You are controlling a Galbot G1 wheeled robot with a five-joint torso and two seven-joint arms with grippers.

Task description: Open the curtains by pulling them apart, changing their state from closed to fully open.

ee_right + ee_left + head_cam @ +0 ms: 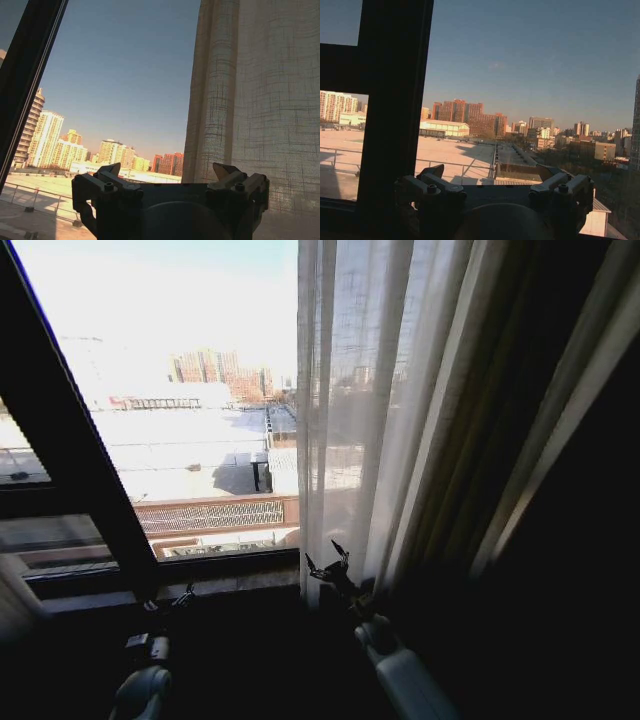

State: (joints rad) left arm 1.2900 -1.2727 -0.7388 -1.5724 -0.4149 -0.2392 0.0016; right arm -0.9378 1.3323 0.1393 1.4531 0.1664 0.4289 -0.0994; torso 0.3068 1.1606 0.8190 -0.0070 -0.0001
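Nearest the head camera, low in the frame: right arm, pale and rounded, reaching forward to the right claw [327,563], fingers spread wide, nothing between them, raised just in front of the lower edge of the curtains [400,410]. Whether a fingertip touches the fabric cannot be told. Seen from the right wrist, same claw [167,174] spread, one fingertip against distant buildings, the other overlapping the woven sheer fabric of the curtains [250,100].

Curtains drawn over the right half of the window: sheer white pleats near the centre, darker shadowed folds toward the far right. Left half of the window uncovered, showing rooftops, distant brick buildings and bright sky.

Left arm low at the left, left claw [182,597] dark against the window sill [230,575], well apart from the curtains. From the left wrist, left claw [492,182] spread open, holding nothing, facing bare glass beside the dark window frame [395,100].

Slanting dark frame bar [70,430] crossing the left part of the head view.
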